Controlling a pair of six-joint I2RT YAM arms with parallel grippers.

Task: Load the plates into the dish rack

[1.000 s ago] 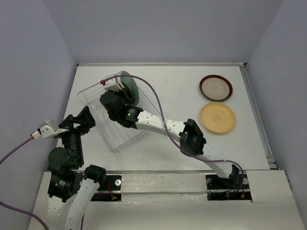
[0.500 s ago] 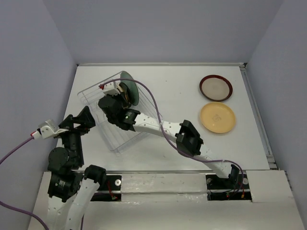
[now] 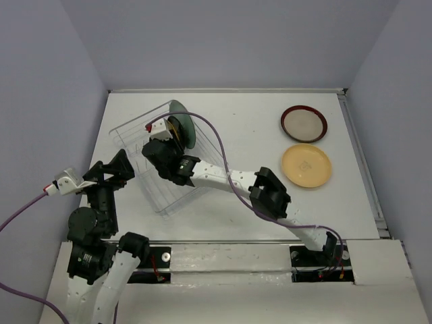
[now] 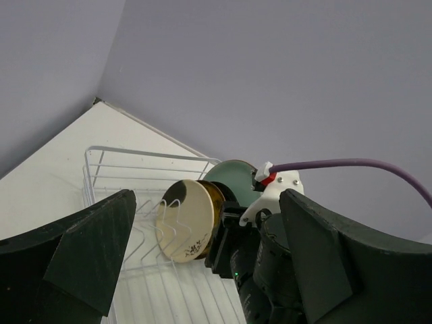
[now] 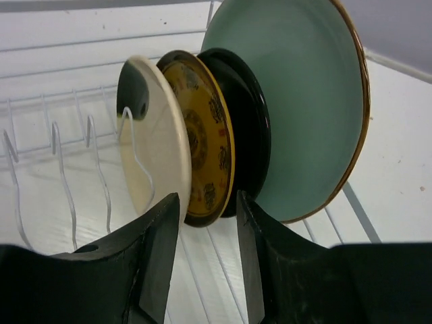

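Note:
The white wire dish rack (image 3: 123, 139) sits at the table's left. Standing on edge in it, front to back, are the cream dark-rimmed plate (image 5: 158, 158), the small yellow patterned plate (image 5: 208, 145), the small black plate (image 5: 251, 135) and the mint-green plate (image 5: 304, 101). My right gripper (image 5: 207, 198) hovers inside the rack just in front of these plates, open, with its fingers apart below the cream and yellow plates' lower edges and gripping nothing. My left gripper (image 3: 120, 166) waits left of the rack, wide open and empty.
The red-rimmed beige plate (image 3: 304, 123) and the plain orange-yellow plate (image 3: 306, 166) lie flat at the table's right. The rack's wire dividers (image 5: 64, 175) stand unoccupied on the near side of the cream plate. The right arm's purple cable (image 3: 214, 138) loops over the rack.
My right gripper's jaws have parted and let go of the cream plate, which now stands in the rack. The wrist has shifted down. The left arm has not moved.

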